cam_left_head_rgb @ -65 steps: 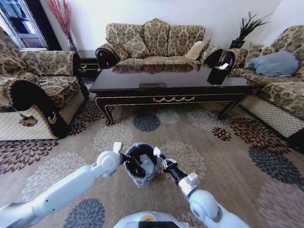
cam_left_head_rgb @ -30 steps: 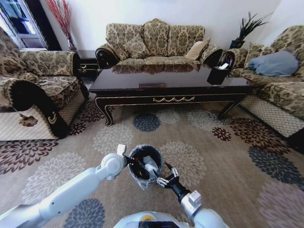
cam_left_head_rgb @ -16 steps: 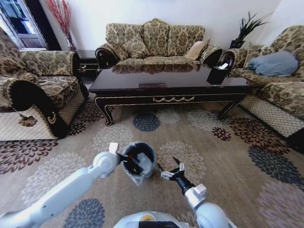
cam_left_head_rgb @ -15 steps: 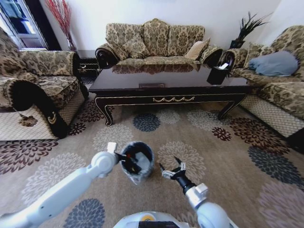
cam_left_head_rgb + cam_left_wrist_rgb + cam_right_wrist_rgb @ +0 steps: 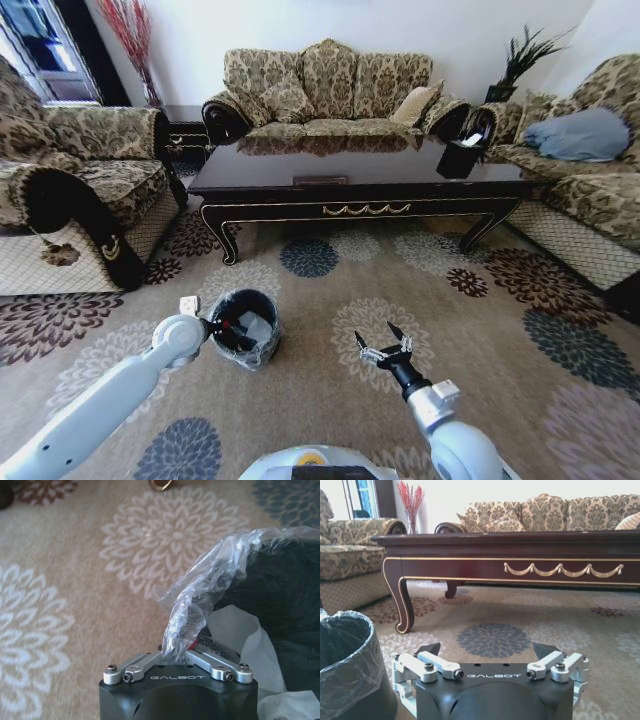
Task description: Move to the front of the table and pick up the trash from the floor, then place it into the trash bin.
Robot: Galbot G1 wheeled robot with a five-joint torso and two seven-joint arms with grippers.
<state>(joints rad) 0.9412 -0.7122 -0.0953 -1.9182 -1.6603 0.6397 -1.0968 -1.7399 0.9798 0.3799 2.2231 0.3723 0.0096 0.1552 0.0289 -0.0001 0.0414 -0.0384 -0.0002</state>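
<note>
The left pincer (image 5: 212,330) is clamped on the trash bin (image 5: 243,327) rim to carry it; the right pincer (image 5: 384,350) hangs spread apart, empty.

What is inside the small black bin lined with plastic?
Inside the small black plastic-lined bin, held at its rim by the left gripper, lie crumpled white tissue and something red; anything beneath is hidden.

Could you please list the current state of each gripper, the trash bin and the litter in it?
Left gripper: shut on the trash bin's rim and its plastic liner.
Right gripper: open, holding nothing, above the carpet.
Trash bin: held at its rim, tilted, apart from the right gripper.
Trash: white tissue inside the bin.
Table: standing beyond the bin.
</note>
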